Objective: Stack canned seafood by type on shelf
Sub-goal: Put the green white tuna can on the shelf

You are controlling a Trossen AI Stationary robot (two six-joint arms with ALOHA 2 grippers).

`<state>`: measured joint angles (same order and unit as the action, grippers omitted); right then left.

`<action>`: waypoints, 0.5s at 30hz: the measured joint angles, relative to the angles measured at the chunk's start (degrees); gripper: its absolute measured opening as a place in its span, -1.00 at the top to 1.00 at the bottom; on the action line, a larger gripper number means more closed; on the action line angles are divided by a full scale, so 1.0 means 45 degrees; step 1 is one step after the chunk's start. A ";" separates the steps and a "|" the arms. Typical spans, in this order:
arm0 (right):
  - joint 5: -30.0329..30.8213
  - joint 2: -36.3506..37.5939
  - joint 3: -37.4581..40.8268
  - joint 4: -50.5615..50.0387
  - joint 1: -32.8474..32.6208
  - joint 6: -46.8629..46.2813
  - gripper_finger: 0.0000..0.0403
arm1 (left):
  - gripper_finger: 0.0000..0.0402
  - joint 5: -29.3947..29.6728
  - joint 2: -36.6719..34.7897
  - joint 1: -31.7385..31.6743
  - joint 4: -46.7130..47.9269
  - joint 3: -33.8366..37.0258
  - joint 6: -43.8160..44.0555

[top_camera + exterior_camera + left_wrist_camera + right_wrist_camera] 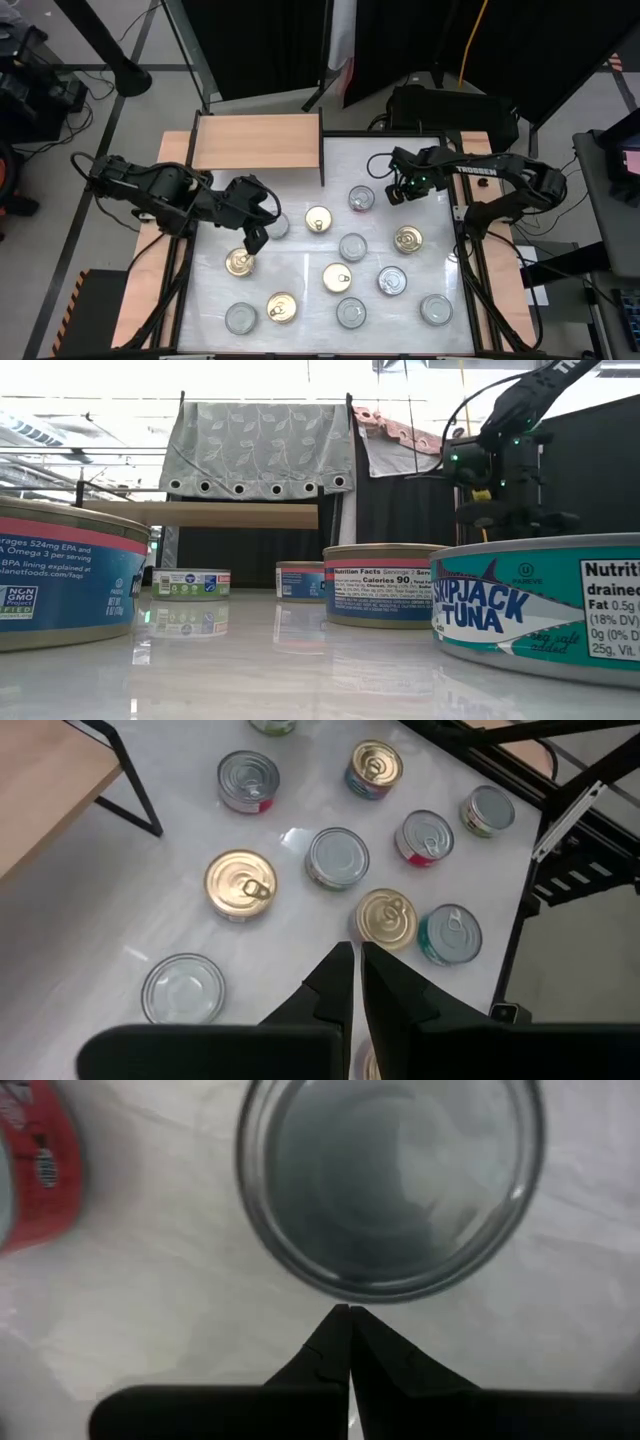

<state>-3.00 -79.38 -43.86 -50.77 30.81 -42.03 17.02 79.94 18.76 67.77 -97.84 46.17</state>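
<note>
White glossy tabletop (300,220) reflects the room, where a grey leaf-print curtain (260,450) hangs behind. At its far left corner stands 1 bare light-wood shelf (255,142). I count 13 cans (337,277) loose on the table, 5 gold-lidded, 8 silver. Left gripper (252,240) hovers over a gold can (239,262), fingers together, empty; right gripper (397,192) likewise pinched together near a silver can (361,198).

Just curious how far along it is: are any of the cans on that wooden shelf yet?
No. From above, the shelf is bare, and all the cans sit on the white table.
</note>
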 joint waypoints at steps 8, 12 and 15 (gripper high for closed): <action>-0.0028 0.0595 -0.0359 -0.0105 -0.0005 -0.0554 1.00 | 0.87 -0.0059 -0.0005 -0.0008 0.0015 0.0000 -0.0073; 0.0009 0.0548 -0.0363 -0.0092 0.0087 -0.0493 1.00 | 0.87 -0.0061 -0.0005 -0.0008 0.0020 0.0000 -0.0382; 0.0007 0.0292 -0.0364 -0.0196 0.0084 -0.0353 1.00 | 0.87 -0.0063 -0.0005 -0.0008 0.0048 0.0000 -0.0442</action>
<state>-2.97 -78.06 -45.50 -51.65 31.19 -43.61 16.73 79.92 18.72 67.98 -97.84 44.18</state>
